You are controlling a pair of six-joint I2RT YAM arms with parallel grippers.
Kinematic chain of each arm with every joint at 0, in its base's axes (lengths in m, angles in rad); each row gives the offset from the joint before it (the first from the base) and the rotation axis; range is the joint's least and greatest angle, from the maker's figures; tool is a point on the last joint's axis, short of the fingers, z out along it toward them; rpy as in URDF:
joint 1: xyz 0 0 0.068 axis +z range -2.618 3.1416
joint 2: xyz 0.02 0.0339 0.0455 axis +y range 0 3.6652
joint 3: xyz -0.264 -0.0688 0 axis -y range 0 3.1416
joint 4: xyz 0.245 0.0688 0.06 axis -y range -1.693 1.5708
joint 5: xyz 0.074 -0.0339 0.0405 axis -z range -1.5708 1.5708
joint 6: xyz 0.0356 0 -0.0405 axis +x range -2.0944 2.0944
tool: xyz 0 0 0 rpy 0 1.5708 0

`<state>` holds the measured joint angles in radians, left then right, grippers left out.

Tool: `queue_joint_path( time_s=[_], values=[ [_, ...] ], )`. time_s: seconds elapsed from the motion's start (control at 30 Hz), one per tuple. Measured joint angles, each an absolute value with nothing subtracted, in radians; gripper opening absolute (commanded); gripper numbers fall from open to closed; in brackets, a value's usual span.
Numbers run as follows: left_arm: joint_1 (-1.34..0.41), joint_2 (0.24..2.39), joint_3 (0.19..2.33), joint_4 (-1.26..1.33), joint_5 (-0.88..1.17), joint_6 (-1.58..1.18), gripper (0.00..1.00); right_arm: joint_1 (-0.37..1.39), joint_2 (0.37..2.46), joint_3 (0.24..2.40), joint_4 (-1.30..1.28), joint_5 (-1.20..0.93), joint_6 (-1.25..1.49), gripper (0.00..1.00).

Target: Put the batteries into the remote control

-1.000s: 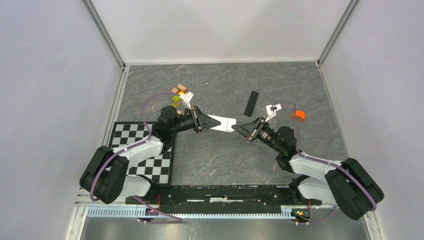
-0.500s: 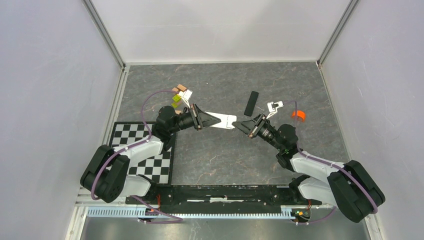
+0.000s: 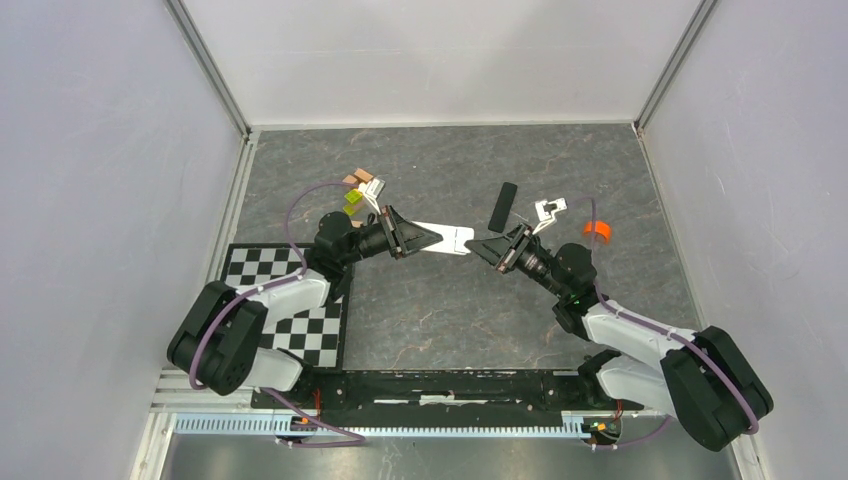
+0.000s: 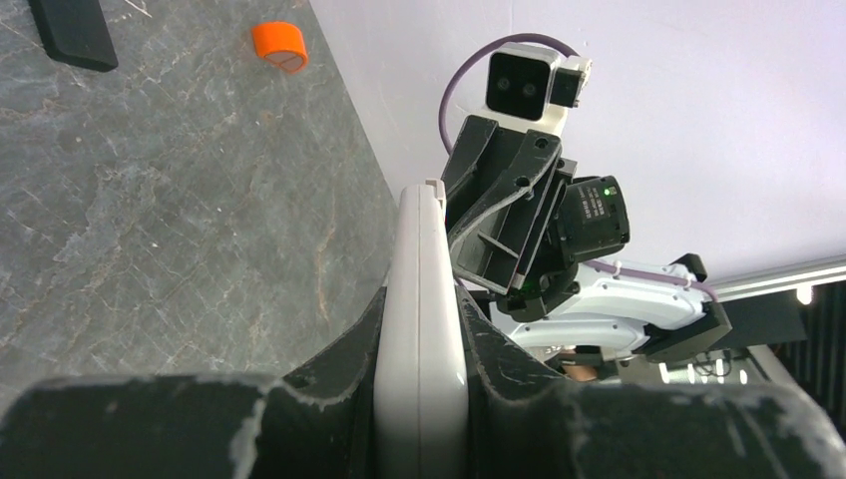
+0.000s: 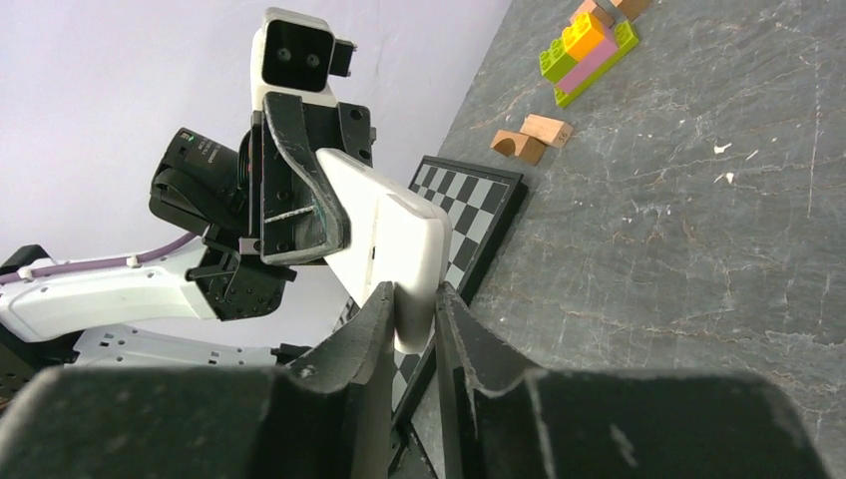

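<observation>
Leftmost, a checkerboard mat (image 3: pixel 290 315) and toy blocks (image 3: pixel 357 190) are found on the table (image 3: pixel 430 320). Left gripper (image 3: pixel 412 236): fingers are closed narrowly on the remote control (image 3: pixel 447 240), which is held above mid-table, its long axis laid left to right and its free end pointed at the right gripper (image 3: pixel 486 247). That end is pinched between the right fingers. Black bar (image 3: pixel 503 206) and orange cap (image 3: pixel 597 230) are seen lying beyond.

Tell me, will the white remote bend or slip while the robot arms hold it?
Probably stiff: the remote spans straight between both pairs of jaws without sagging. Its smooth shell looks slippery, so a loose grip might slide.
</observation>
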<state>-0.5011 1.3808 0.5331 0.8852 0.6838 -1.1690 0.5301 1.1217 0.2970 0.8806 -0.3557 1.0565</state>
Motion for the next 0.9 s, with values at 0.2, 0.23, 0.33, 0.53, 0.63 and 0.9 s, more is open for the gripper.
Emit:
queue_joint_path(
  time_s=[0.2, 0.23, 0.33, 0.53, 0.63, 0.9],
  values=[
    [-0.501, 1.387, 0.533, 0.908, 0.686, -1.250, 0.02, 0.535, 1.122, 0.311, 0.874, -0.354, 1.038, 0.39],
    [-0.501, 1.387, 0.533, 0.914, 0.686, -1.261, 0.02, 0.535, 1.123, 0.311, 0.877, -0.353, 1.038, 0.39],
    [-0.501, 1.388, 0.533, 0.927, 0.687, -1.285, 0.02, 0.535, 1.123, 0.313, 0.887, -0.352, 1.040, 0.39],
    [-0.501, 1.388, 0.529, 0.946, 0.687, -1.290, 0.02, 0.529, 1.119, 0.322, 0.891, -0.360, 1.050, 0.29],
    [-0.501, 1.390, 0.528, 0.953, 0.682, -1.289, 0.02, 0.528, 1.108, 0.347, 0.829, -0.361, 1.046, 0.27],
    [-0.501, 1.395, 0.527, 0.963, 0.675, -1.272, 0.02, 0.520, 1.085, 0.387, 0.716, -0.384, 1.062, 0.25]
  ],
)
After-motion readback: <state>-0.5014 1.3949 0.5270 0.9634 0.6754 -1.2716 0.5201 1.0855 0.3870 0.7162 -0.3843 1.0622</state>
